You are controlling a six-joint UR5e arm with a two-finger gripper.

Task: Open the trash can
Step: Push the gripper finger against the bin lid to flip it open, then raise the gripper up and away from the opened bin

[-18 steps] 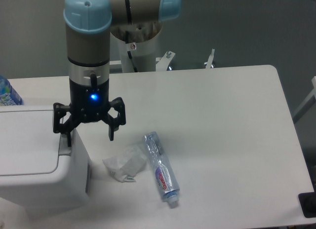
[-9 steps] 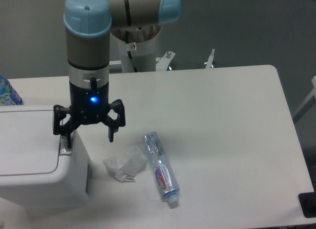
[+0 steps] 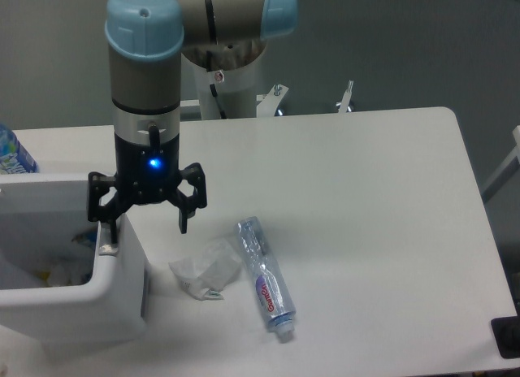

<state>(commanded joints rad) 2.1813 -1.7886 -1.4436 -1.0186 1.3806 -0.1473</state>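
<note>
Compared with half a second ago, you can see that the flat white lid no longer covers the large boxy white plastic trash can (image 3: 77, 300): its top is now open and you look straight down into the interior, where scraps of crumpled rubbish lie on the bottom. The arm has not shifted.

The trash can sits at the 8 o'clock corner of the white tabletop (image 3: 366, 198), cut off by the left edge of the view. Its rounded white rim frames the dark cavity, and the grey push tab (image 3: 106, 249) shows on the right rim.

The black two-finger claw (image 3: 144, 225) hangs with its fingers spread wide, holding nothing. Its left finger (image 3: 107, 231) comes down right at the tab on the rim; the other finger is over the tabletop just to the 3 o'clock side of the can.

At 4 o'clock from the claw lie a crumpled white wrapper (image 3: 206, 268) and a clear plastic bottle (image 3: 265, 277) on its side.
</note>
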